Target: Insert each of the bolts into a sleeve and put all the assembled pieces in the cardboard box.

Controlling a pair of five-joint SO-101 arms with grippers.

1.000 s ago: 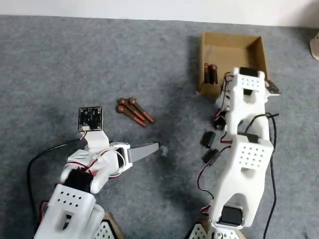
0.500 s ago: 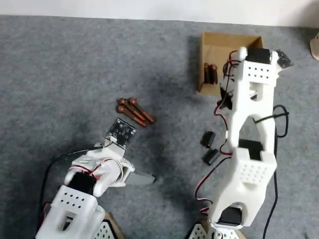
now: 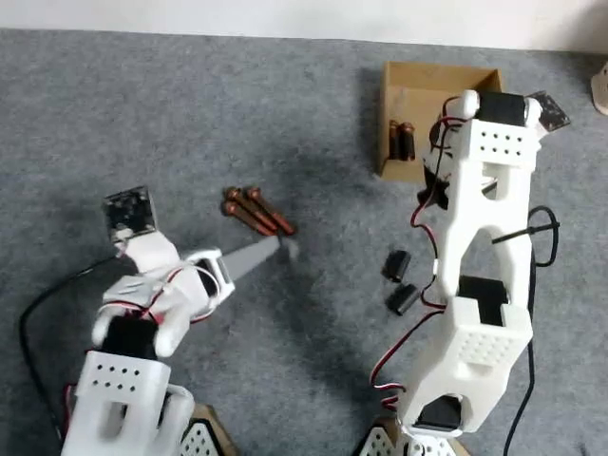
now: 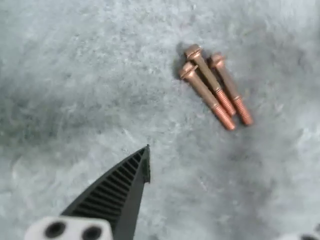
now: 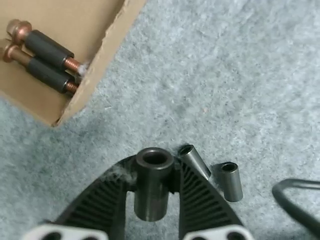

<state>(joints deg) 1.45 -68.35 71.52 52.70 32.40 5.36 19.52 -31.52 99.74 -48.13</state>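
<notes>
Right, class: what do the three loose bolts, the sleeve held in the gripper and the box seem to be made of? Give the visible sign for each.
The bolts: probably metal with a copper-coloured finish; reddish sheen, cut threads. The sleeve: likely dark metal, dull finish, though hard plastic is possible; smooth grey wall, faint gleam. The box: cardboard, matt brown with a raw edge.

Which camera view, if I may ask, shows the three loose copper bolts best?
The left wrist view: the three copper bolts lie close and unobstructed, heads and threads distinct. The high view shows them smaller, with less detail. The right wrist view faces the brown cardboard box and a gripped dark metal sleeve instead.
</notes>
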